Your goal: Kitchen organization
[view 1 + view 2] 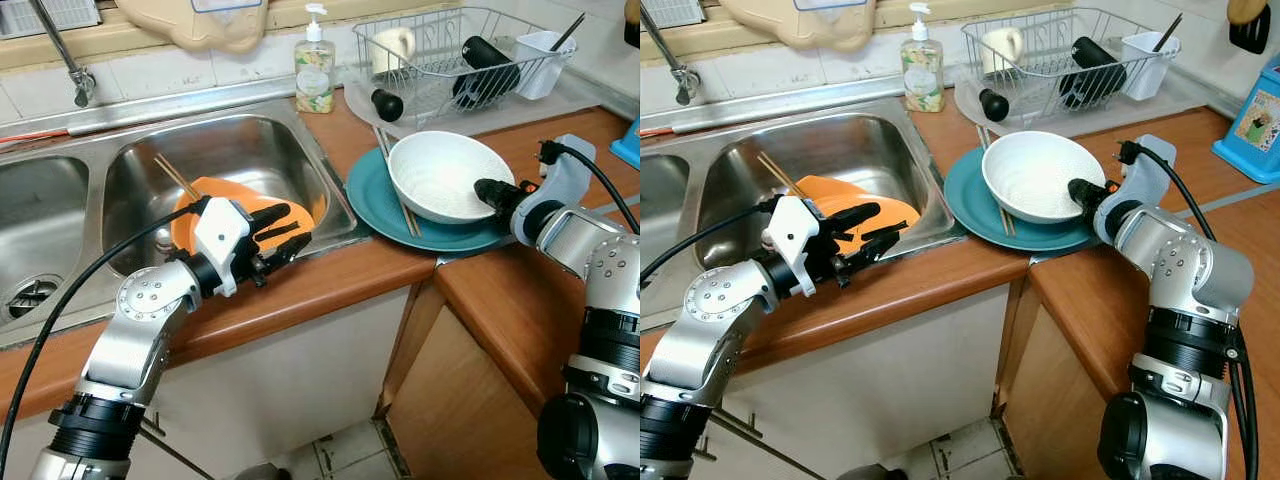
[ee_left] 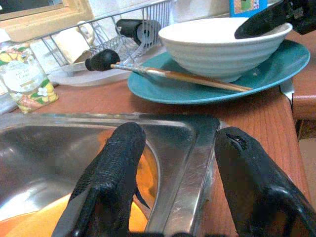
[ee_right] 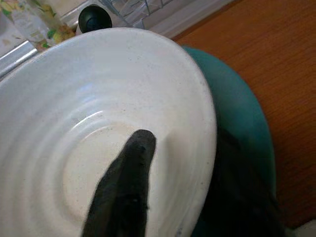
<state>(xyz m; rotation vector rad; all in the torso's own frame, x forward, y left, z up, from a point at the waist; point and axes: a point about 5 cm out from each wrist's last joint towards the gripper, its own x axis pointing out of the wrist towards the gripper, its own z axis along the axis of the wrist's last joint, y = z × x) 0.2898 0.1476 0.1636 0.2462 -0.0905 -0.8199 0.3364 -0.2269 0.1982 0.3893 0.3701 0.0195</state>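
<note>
A white bowl [image 1: 440, 175] sits on a teal plate [image 1: 375, 195] on the wooden counter, right of the sink. A pair of chopsticks [image 1: 397, 190] rests on the plate beside the bowl. My right gripper [image 1: 487, 190] is open around the bowl's right rim, with one finger [image 3: 126, 187] inside the bowl and the other under the rim. An orange plate [image 1: 185, 225] leans in the right sink basin [image 1: 250, 150] with a chopstick [image 1: 175, 177] on it. My left gripper [image 1: 290, 228] hangs open over that basin's front right corner, and its fingers [image 2: 111, 173] straddle the steel rim.
A wire dish rack [image 1: 450, 50] at the back holds a cup, a black bottle and a white utensil holder [image 1: 540, 60]. A soap bottle [image 1: 314, 65] stands behind the sink, with the faucet [image 1: 70, 60] at back left. A blue box [image 1: 1255, 125] stands far right.
</note>
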